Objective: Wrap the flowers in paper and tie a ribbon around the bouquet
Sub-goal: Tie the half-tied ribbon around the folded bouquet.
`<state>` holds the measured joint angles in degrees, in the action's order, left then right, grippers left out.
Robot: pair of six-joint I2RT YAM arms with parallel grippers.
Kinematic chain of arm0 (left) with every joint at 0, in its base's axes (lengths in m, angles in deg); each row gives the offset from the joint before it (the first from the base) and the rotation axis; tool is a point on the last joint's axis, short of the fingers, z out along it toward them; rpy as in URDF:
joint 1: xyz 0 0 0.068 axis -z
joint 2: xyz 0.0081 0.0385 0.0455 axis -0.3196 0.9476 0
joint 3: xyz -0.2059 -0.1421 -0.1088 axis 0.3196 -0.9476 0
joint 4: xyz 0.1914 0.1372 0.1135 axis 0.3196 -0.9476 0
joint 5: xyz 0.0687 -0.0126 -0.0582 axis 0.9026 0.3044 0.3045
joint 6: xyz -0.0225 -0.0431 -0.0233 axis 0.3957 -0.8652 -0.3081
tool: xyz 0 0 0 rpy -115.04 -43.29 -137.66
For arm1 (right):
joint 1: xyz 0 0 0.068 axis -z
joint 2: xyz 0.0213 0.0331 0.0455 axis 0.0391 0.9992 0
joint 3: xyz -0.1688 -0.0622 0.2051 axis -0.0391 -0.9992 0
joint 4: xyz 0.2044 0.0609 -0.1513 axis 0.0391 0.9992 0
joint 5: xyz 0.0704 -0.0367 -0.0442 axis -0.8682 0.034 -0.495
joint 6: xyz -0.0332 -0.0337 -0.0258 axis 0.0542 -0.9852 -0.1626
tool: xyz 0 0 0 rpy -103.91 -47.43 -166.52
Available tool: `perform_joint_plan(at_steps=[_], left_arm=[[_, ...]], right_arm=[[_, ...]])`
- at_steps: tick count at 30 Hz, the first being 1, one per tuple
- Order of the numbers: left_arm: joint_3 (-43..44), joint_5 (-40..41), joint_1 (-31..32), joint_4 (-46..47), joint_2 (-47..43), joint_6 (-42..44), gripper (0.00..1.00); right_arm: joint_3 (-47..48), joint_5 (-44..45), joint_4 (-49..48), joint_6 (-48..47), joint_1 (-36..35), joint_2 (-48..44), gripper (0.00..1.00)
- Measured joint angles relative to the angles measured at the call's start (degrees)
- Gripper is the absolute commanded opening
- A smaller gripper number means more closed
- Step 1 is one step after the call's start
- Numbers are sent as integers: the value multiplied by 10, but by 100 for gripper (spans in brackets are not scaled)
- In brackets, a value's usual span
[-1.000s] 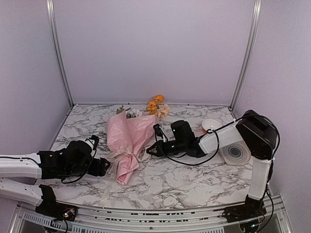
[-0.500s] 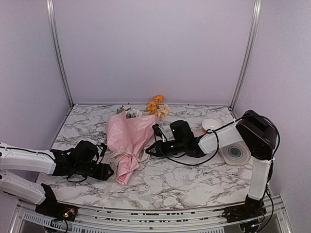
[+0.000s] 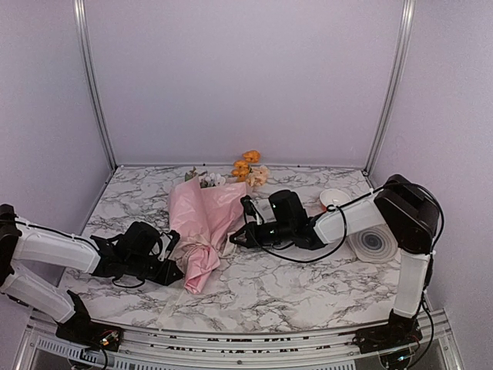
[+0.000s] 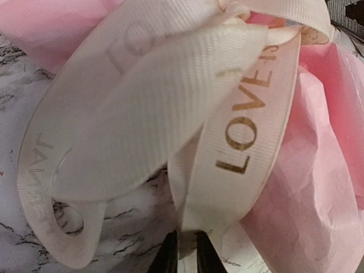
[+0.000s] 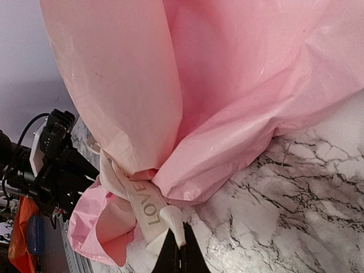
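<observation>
1. While the bouquet (image 3: 202,231) lay left of centre in the top view, with the flowers (image 3: 248,168) toward the upper edge, the tying step appeared to be in hand.
2. The right gripper (image 5: 177,253) was pinched on one end of the ribbon (image 5: 147,209), at bottom centre of its own view.
3. The left gripper (image 4: 185,257) stood nearly closed on another strand, beside the paper (image 4: 318,187).
4. The next move called for drawing both ends apart evenly — without dragging the bouquet.

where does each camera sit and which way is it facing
top external: above and behind, looking down on marble table; both arms beside pink paper bouquet.
left wrist: on left gripper, close on cream lettered ribbon; fingertips at bottom.
right wrist: on right gripper, facing bouquet's narrow neck; fingertips pinch ribbon.
shared: ribbon, both wrist views.
</observation>
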<state>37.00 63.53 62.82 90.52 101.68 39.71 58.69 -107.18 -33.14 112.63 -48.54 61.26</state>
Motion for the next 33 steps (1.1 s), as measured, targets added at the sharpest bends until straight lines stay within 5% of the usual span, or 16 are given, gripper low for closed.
perform_joint_plan(at_steps=[13,17,24,33], left_arm=[[-3,31,0,-26,-61,-4,0],[-4,29,0,-26,-63,-7,20],[-21,28,30,-21,-63,8,26],[-21,154,77,-10,-56,52,34]], right_arm=[[1,-1,0,0,0,3,0],[5,-1,-1,0,0,6,0],[7,-2,-1,2,0,8,0],[8,-5,-2,7,0,14,0]])
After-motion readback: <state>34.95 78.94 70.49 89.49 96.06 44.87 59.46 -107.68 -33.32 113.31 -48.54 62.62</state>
